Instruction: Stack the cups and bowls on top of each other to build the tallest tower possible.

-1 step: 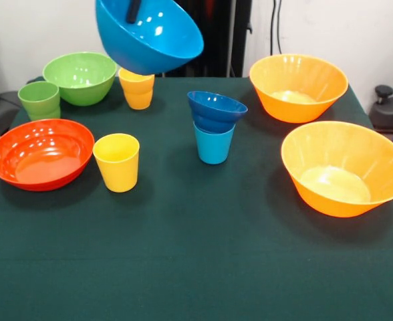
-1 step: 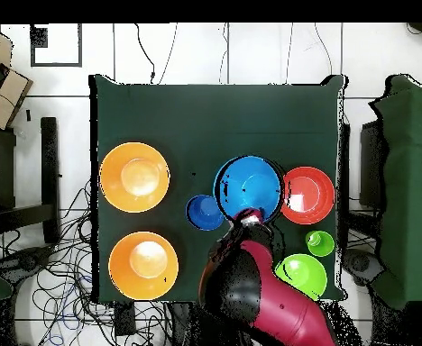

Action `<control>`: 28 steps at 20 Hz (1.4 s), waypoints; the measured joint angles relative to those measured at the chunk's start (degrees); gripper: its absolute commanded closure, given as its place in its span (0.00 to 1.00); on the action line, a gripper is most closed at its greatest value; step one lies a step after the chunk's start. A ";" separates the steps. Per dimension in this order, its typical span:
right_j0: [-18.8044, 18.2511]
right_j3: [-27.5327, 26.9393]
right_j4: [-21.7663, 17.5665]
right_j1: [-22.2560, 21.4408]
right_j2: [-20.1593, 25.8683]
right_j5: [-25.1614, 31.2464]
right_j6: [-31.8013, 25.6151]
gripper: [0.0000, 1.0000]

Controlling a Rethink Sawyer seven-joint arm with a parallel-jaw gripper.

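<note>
Dark green cloth covers the worktop [image 1: 203, 267]. Front view: the medium light blue bowl [image 1: 150, 33] hangs tilted in the air, a dark gripper [image 1: 134, 11] finger reaching inside over its rim; how far the gripper is open cannot be told. Below it stand a yellow cup [image 1: 137, 89], the green bowl [image 1: 80, 77] and the green cup [image 1: 39, 99]. The small dark blue bowl [image 1: 216, 110] sits on the light blue cup [image 1: 214, 144]. Overhead view: the raised bowl hides one yellow cup, and the red and black arm [image 2: 264, 302] hides the other and partly covers the green bowl. Glossy, round, tapered plastic pieces: the red-orange bowl [image 1: 41, 153], a second yellow cup [image 1: 117, 162], two orange bowls [image 1: 298, 87].
</note>
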 measured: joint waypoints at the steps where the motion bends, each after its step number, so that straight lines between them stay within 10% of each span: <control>1: 0.59 0.00 0.49 0.36 -0.08 -0.07 0.00 1.00; 28: -0.63 2.36 3.87 1.22 1.93 -6.66 1.30 1.00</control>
